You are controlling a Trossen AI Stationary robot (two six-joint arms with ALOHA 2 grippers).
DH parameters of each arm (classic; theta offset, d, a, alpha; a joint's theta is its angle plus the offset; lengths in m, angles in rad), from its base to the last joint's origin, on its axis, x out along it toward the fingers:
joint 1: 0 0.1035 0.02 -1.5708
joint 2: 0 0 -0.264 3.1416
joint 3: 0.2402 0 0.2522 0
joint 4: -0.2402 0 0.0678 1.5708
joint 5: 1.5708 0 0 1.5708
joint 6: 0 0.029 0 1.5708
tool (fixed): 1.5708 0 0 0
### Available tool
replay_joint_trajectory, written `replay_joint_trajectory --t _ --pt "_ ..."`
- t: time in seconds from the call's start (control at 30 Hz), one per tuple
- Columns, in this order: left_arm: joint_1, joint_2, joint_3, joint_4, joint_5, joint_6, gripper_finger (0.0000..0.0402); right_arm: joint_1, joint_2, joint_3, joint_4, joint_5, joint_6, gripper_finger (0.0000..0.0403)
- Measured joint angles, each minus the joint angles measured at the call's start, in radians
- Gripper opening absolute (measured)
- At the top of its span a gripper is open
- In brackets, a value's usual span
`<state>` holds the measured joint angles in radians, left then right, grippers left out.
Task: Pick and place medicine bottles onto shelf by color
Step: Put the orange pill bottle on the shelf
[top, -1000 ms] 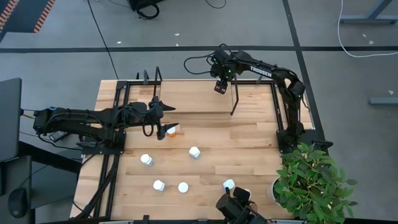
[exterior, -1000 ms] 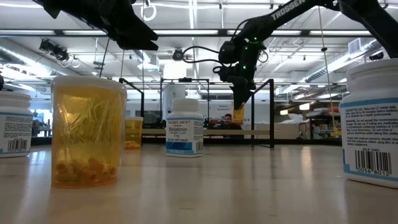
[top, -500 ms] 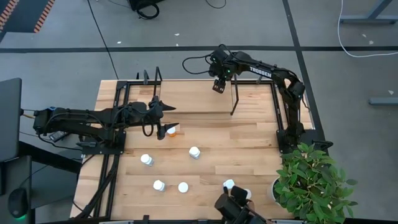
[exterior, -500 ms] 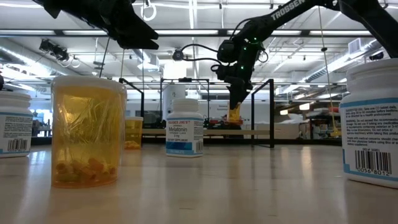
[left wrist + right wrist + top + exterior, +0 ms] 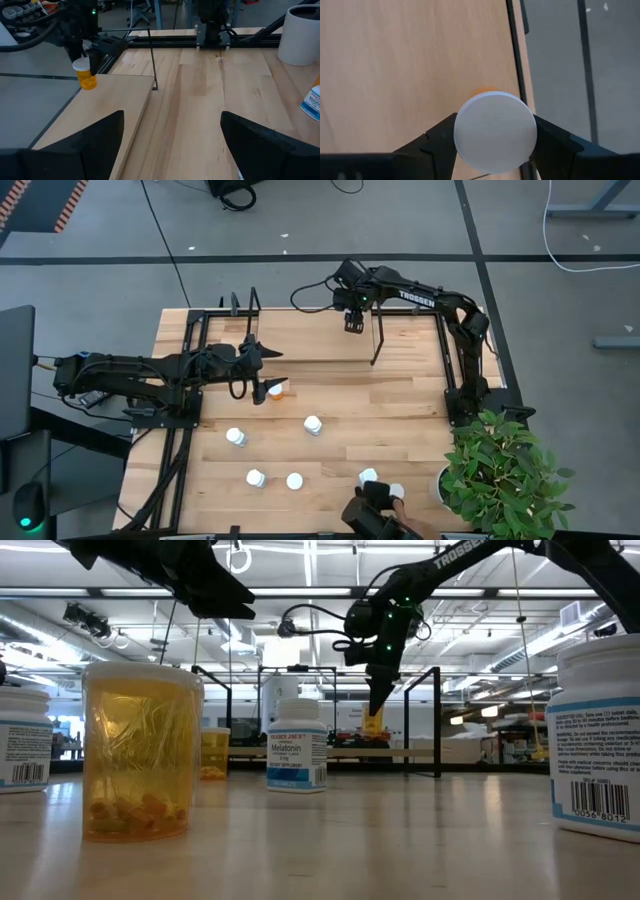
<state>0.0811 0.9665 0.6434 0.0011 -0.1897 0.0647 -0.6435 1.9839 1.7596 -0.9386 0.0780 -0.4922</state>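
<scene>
Right gripper [image 5: 495,145]: clamped on orange medicine bottle [image 5: 86,74] over shelf [image 5: 320,345]; white cap fills wrist view, orange body visible only from low and left-wrist views. Left gripper [image 5: 170,135]: wide open, empty, above surface [image 5: 380,420].

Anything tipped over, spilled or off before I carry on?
Nothing stands out. The bottles on the table stand upright, and the right gripper holds an orange bottle upright above the shelf.
</scene>
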Motion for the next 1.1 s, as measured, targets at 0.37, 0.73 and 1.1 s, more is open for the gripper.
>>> replay_joint_trajectory --t 0.37,0.73,1.1 --pt "0.000 0.000 0.001 0.047 0.000 0.012 0.0337 -0.024 0.000 0.000 0.036 -0.012 -0.051 0.0222" --pt "-0.003 0.000 0.002 0.026 0.000 -0.027 0.0337 -0.026 0.000 0.000 0.093 -0.011 -0.035 0.0222" --pt "-0.054 0.000 0.002 0.024 0.001 -0.053 0.0337 -0.026 0.019 0.001 0.076 -0.026 0.055 0.0223"
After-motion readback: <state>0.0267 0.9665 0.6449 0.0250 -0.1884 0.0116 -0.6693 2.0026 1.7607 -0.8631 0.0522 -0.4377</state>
